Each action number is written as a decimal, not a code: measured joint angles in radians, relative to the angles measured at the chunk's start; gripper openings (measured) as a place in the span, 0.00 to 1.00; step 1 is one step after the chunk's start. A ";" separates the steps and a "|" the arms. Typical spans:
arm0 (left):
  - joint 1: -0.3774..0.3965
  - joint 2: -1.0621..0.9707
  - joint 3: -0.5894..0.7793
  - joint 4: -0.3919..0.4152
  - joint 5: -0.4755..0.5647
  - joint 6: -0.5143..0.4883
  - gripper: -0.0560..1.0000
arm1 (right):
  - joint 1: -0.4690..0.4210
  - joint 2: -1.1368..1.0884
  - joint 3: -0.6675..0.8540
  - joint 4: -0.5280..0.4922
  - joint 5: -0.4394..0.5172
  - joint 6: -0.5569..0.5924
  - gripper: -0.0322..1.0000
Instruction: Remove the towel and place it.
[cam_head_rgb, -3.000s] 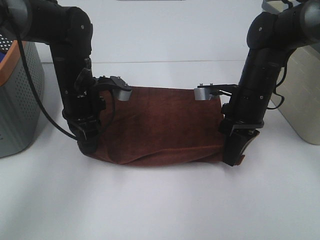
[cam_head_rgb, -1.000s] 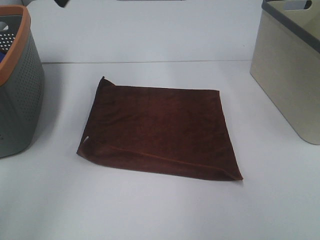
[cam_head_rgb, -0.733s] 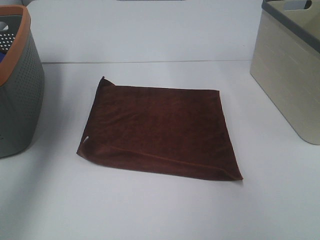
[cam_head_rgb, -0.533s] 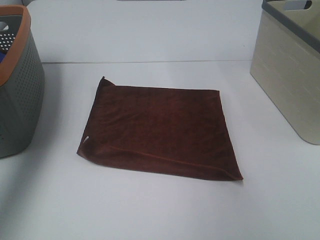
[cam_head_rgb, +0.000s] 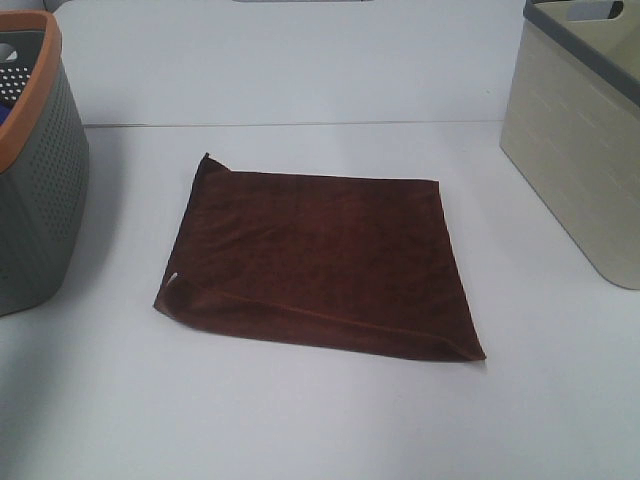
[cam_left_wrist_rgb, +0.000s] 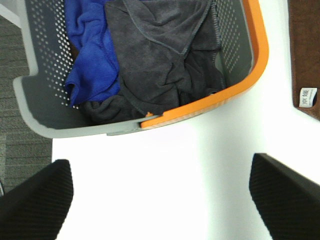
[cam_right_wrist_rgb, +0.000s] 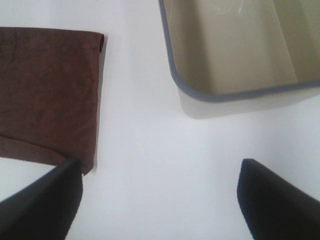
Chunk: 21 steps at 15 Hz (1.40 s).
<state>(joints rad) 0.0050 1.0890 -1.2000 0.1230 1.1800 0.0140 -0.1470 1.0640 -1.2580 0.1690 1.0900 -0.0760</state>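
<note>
The towel (cam_head_rgb: 320, 255) is a dark reddish-brown cloth lying flat on the white table, folded over along its near edge, with a small white tag (cam_head_rgb: 174, 279) at its near left corner. Neither arm shows in the exterior view. In the left wrist view my left gripper (cam_left_wrist_rgb: 160, 200) is open and empty above bare table, with the towel's edge (cam_left_wrist_rgb: 305, 50) and tag (cam_left_wrist_rgb: 307, 96) off to one side. In the right wrist view my right gripper (cam_right_wrist_rgb: 160, 200) is open and empty above bare table, between the towel's corner (cam_right_wrist_rgb: 45, 90) and the beige bin.
A grey perforated basket with an orange rim (cam_head_rgb: 30, 170) stands at the left; it holds a blue cloth (cam_left_wrist_rgb: 92, 60) and a dark grey cloth (cam_left_wrist_rgb: 165, 55). A beige bin with a grey rim (cam_head_rgb: 580, 150) stands at the right, its inside (cam_right_wrist_rgb: 235, 45) empty.
Three seconds ago both grippers held the towel's near corners; they have let go and left the exterior view. The towel now lies flat and has not moved in the last second.
</note>
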 joint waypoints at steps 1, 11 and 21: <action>0.000 -0.079 0.075 0.023 -0.046 0.000 0.91 | 0.000 -0.086 0.078 -0.008 0.000 0.005 0.75; 0.000 -0.760 0.595 0.088 -0.201 0.000 0.91 | 0.000 -0.942 0.613 -0.068 0.001 -0.057 0.75; 0.000 -1.092 0.653 0.052 -0.052 0.005 0.91 | 0.074 -1.068 0.710 -0.061 -0.003 -0.078 0.74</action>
<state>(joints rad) 0.0050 -0.0030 -0.5470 0.1750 1.1280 0.0190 -0.0730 -0.0040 -0.5480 0.1080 1.0870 -0.1540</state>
